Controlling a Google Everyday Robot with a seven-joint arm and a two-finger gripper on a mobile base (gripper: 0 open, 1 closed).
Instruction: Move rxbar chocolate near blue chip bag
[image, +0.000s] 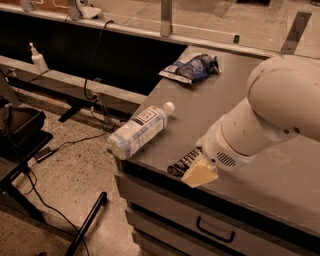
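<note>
1. The water bottle (140, 131) lies on its side at the left corner of the bench (225, 105), its base jutting over the edge. It is clear ribbed plastic with a white cap, round and likely to roll if nudged.
2. The chocolate bar (184, 162) sits at the bench's front edge, just right of the bottle. It is a flat black wrapper with white lettering, thin and probably slippery.
3. The blue chip bag (194, 67) lies far back on the bench, well apart from the bar. It is soft, crinkled foil with a pale end.
4. The gripper (198, 173) is down at the bar's right end. Whether the jaws are clenched on the bar or released, I cannot tell.
5. The step in hand looks like securing the bar. A firm pinch across its narrow width comes first, then a small lift. The path back should run right of the bottle and end beside the bag, without pressing on it.
</note>
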